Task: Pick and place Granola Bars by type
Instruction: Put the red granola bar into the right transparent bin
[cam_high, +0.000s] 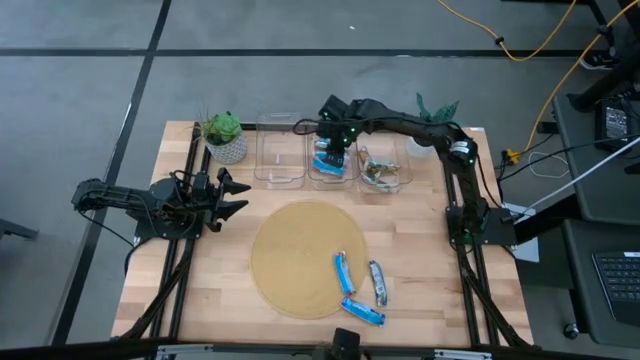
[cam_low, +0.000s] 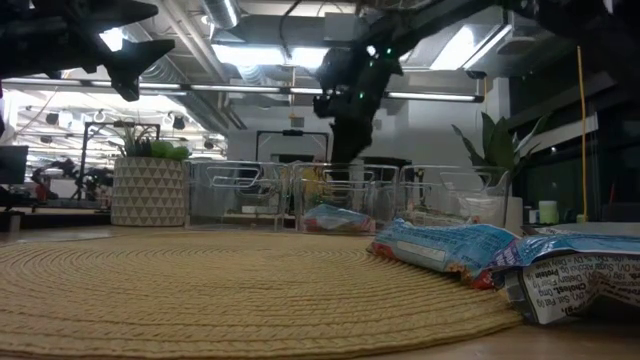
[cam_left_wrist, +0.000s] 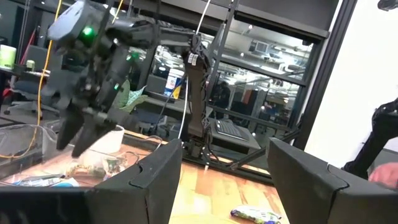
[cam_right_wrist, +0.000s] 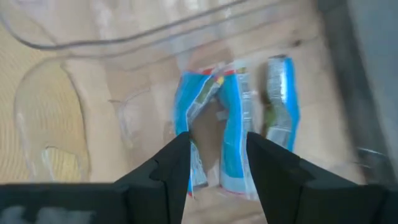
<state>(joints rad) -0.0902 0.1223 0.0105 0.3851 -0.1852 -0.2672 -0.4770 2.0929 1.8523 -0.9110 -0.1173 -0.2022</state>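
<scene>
Granola Bars (cam_right_wrist: 233, 124) lie under right gripper (cam_right_wrist: 217, 155), fingers parted.

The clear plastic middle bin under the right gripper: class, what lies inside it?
Inside the clear plastic middle bin lie shiny blue-wrapped granola bars, several side by side. The right gripper hangs open above them, covering part of the pile, so an exact count cannot be made.

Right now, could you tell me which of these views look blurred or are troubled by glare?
Right wrist view: motion-smeared, the shiny blue-wrapped bars in the clear plastic bin streaked. Low view: backlit by bright ceiling lights, so the right tool is a silhouette, and the nearest silvery wrapped bar is soft. High view: evenly lit and sharp.
</scene>
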